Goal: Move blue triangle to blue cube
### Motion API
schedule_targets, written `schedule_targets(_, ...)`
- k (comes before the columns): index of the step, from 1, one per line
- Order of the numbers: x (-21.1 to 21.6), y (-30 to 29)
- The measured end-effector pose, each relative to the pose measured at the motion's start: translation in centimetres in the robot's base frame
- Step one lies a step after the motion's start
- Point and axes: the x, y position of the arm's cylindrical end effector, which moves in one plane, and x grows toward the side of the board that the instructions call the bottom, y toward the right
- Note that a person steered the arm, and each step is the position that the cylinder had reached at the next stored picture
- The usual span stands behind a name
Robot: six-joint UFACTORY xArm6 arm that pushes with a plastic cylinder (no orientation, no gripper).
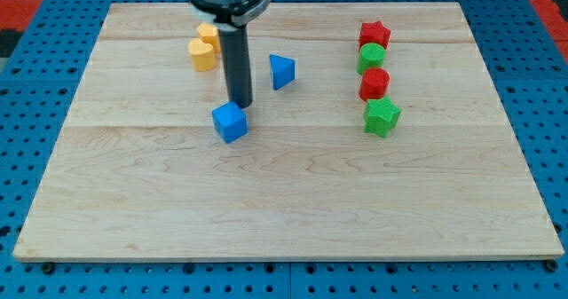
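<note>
The blue triangle (281,71) lies on the wooden board, right of the rod. The blue cube (230,121) sits below and to the left of it. My tip (240,103) stands just above the cube's upper right corner, very close to it, and to the lower left of the triangle, with a clear gap to the triangle.
Two yellow blocks (204,49) sit at the upper left, partly behind the rod. On the right a column runs from the view's top down: red star (374,35), green round block (372,58), red block (374,83), green star (382,116). The wooden board (284,210) rests on a blue perforated base.
</note>
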Motion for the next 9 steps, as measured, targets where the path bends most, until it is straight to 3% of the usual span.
schedule_targets(1, 0.3, -0.3)
schedule_targets(3, -0.4, 8.1)
schedule_targets(5, -7.8, 12.1)
schedule_targets(6, -9.4, 4.8)
schedule_targets(7, -9.0, 3.2)
schedule_targets(9, -5.7, 6.7)
